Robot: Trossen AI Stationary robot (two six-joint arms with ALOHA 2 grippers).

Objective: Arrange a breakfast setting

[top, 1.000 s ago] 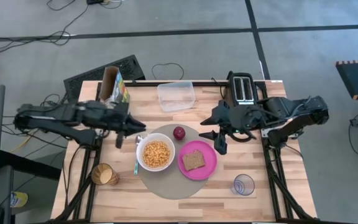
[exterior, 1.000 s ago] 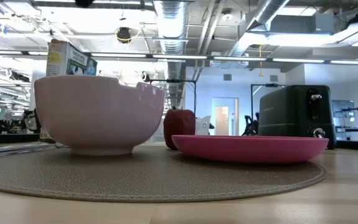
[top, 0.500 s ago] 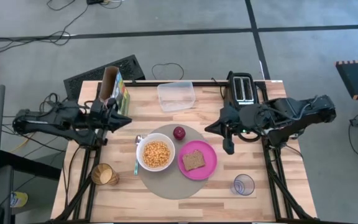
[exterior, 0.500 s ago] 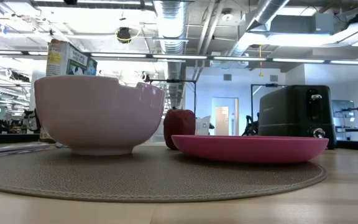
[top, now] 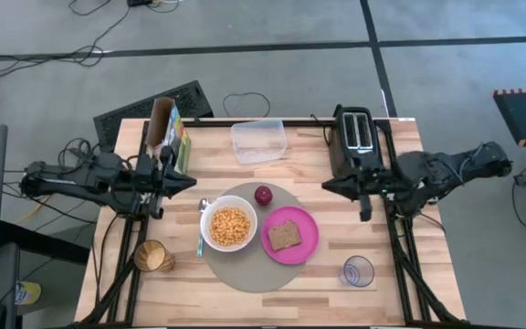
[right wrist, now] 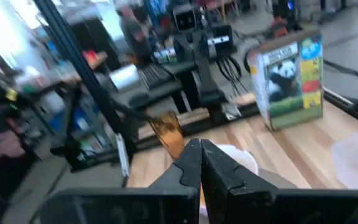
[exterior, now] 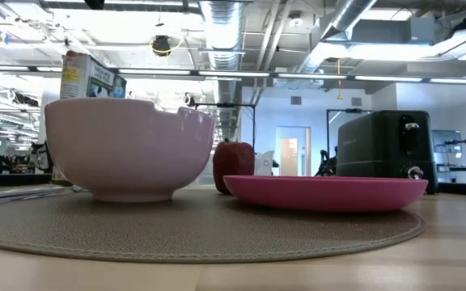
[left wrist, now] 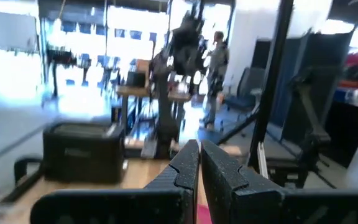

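The wooden table [top: 272, 297] carries the whole layout, and at its centre lies the round grey-brown mat [top: 245, 274], which serves as the base that groups the meal. On it, side by side, sit the white bowl [top: 229, 228], filled with yellow cereal, and the magenta plate [top: 307, 245] bearing the brown toast slice [top: 286, 235]; the small red apple [top: 263, 195] rests at the mat's far edge, just behind the two. The teal-handled spoon [top: 200, 236] lies just beside the bowl on its left, off the mat edge, where a diner would reach for it. The clear glass [top: 358, 271] stands on bare wood near the front right, well apart from the plate — judged from this, the setting looks essentially complete

The black toaster [top: 356, 129], the clear plastic tub [top: 258, 141] and the cereal box [top: 165, 125] stay at the back, out of the way. The left gripper [top: 187, 182] hangs by the cereal box, the right gripper [top: 364, 212] beside the toaster — both with fingers pressed together and empty, pulled clear of the dishes
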